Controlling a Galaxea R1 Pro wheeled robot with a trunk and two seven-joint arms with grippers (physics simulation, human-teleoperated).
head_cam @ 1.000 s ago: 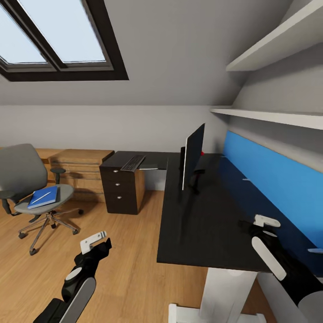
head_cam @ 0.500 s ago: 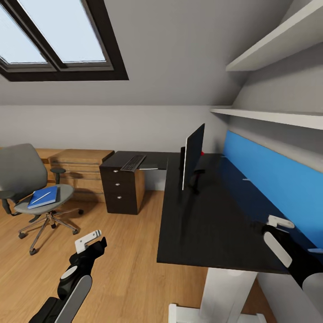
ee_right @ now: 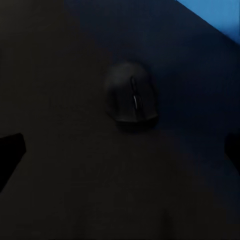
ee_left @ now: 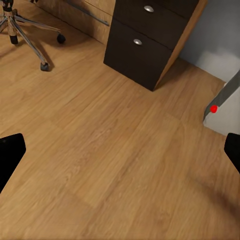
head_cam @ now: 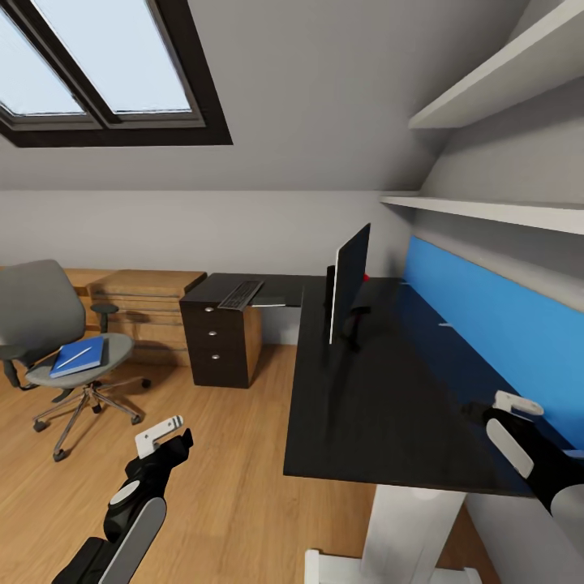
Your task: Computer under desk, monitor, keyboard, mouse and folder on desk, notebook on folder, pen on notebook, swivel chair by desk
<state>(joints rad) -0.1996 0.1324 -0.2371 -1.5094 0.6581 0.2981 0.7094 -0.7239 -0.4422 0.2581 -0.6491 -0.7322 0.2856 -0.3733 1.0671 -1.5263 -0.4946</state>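
Sloped pale grey walls and a dark-framed skylight [head_cam: 105,73] close over a light wood floor [head_cam: 235,487], which lies bare and wide between the swivel chair [head_cam: 57,341] at far left and the glossy black worktop [head_cam: 365,397] at right. On the chair seat rests the blue folder [head_cam: 79,355] with the slim pen [head_cam: 75,357] lying across it; the notebook cannot be made out. A dark drawer unit [head_cam: 215,345] stands under the worktop's far wing, and the keyboard [head_cam: 241,294] lies on that wing near its front edge. The monitor [head_cam: 349,280] stands upright, seen edge-on, farther right on the worktop, before the blue back panel [head_cam: 495,324]. The left tool [head_cam: 166,431] hangs over open floor, left of the worktop's near corner, its fingers spread wide and holding nothing; its wrist view shows a red light [ee_left: 214,108] on the computer [ee_left: 225,107] at the floor's edge. The right tool [head_cam: 519,405] hovers over the worktop's near right part beside the blue panel, fingers wide apart and empty, with the dark mouse [ee_right: 131,97] lying on the worktop between them.
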